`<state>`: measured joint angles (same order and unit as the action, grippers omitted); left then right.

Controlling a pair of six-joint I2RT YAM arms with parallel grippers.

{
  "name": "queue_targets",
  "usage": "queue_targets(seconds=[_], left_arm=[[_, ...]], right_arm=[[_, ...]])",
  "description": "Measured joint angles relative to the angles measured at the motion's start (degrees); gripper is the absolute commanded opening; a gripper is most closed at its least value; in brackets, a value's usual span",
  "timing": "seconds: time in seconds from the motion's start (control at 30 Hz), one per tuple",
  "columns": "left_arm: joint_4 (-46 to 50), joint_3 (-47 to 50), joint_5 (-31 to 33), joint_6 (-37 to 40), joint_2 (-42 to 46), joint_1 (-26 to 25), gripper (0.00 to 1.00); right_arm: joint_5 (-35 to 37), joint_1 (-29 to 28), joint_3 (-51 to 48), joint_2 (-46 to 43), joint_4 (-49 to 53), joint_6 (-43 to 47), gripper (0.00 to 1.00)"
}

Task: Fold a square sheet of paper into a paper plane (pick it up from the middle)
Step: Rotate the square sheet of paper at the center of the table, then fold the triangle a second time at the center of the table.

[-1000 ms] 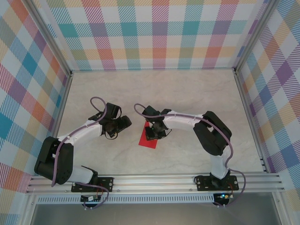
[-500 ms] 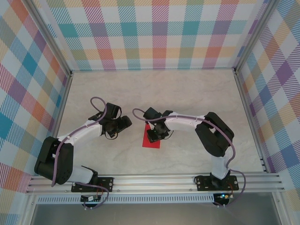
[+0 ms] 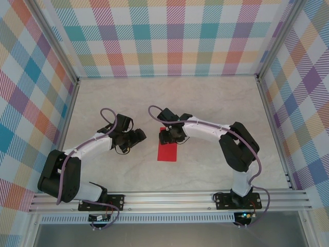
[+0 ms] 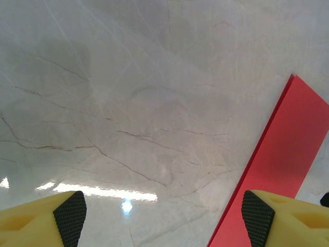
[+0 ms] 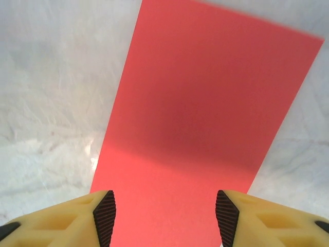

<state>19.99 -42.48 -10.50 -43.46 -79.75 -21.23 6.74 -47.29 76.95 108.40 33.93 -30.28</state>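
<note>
Marble-patterned tabletop (image 3: 216, 103) is noted under both arms. Red sheet of paper (image 3: 167, 153) is seen as a flat oblong, laid near the tabletop's middle. Right hand (image 3: 170, 136) is held over the sheet's far end, jaws parted, nothing gripped. Left hand (image 3: 134, 138) is placed near the sheet's left edge, jaws wide, empty.

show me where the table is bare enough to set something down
Free: the far table strip below the back wall, and the patch between the right arm and right wall. Crowded: mid-table, where the left end effector and right end effector sit at the red paper.
</note>
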Motion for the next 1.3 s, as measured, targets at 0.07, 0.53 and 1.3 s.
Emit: queue_targets(seconds=[0.07,0.53,1.3], left_arm=[[-0.4,0.1,-0.8,0.0,0.0,-0.2,0.8],[-3.7,0.3,-6.9,0.0,-2.1,-4.5,0.76],[-17.6,2.6,-17.6,-6.6,-9.6,-11.1,0.66]], right_arm=[[0.5,0.1,1.6,1.3,0.7,-0.6,0.6],[-1.0,3.9,3.0,5.9,1.4,-5.4,0.44],[-9.0,8.3,-2.7,4.0,-3.9,-7.3,0.38]])
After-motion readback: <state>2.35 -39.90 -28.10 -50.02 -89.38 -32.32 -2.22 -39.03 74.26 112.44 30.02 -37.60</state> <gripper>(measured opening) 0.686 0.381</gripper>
